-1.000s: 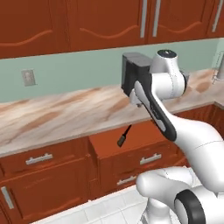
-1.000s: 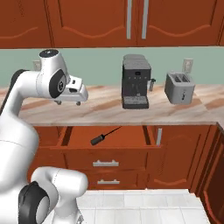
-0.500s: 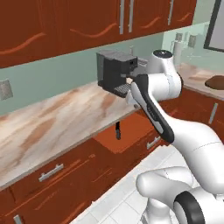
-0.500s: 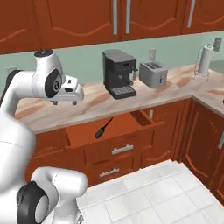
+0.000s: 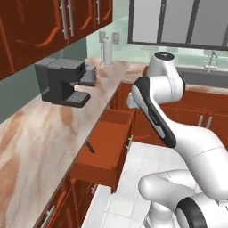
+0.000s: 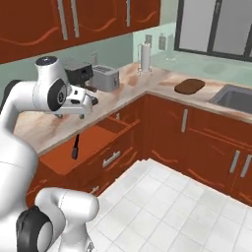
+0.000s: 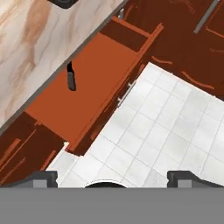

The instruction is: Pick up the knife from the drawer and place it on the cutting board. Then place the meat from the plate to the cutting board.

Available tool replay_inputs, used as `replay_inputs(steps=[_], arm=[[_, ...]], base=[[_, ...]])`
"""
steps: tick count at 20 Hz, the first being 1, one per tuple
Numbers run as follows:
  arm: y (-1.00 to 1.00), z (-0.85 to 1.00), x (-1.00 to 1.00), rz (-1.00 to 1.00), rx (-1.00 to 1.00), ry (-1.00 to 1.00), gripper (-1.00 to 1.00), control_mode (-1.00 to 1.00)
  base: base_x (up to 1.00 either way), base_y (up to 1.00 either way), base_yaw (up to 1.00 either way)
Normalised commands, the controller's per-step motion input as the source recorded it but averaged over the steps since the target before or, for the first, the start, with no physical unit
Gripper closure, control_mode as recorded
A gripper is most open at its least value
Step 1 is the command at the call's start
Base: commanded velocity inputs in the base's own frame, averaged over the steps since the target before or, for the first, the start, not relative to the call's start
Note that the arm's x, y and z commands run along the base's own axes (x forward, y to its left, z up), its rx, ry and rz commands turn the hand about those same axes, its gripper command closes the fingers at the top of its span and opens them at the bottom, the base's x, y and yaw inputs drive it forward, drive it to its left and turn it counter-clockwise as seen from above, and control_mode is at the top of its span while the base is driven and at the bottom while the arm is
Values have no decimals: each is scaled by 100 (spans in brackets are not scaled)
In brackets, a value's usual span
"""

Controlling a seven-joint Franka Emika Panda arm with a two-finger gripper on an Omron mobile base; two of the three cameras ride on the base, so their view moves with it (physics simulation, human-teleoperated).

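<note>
The knife (image 7: 70, 78) is lying in the pulled-out drawer (image 7: 94, 83), partly tucked under the counter (image 7: 30, 39) edge. The claw (image 7: 112, 177), its tips standing wide apart and gripping nothing, is hovering well above and away from it, over the tiled floor (image 7: 166, 131).

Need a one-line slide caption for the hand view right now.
Open gripper looks down on the pulled-out drawer, the knife lying inside near the counter edge.

I see matt reddish wood on the drawer (image 7: 98, 70), a matt black knife (image 7: 70, 78) handle, a marbled stone-look counter (image 5: 40, 133), and a dark wooden cutting board (image 6: 189, 86).
</note>
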Motion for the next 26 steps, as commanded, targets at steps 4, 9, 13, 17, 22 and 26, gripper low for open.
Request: replay_inputs(steps=[4,9,13,17,22,26], arm=[[0,0,0,0,0,0,-100,100],[0,0,0,0,0,0,-100,100],[0,0,0,0,0,0,-100,100],[0,0,0,0,0,0,-100,100],[0,0,0,0,0,0,-100,100],[0,0,0,0,0,0,-100,100]], base=[[33,67,-74],[24,81,-54],[0,4,0],[-6,79,-15],[-40,66,-24],[-10,21,-16]])
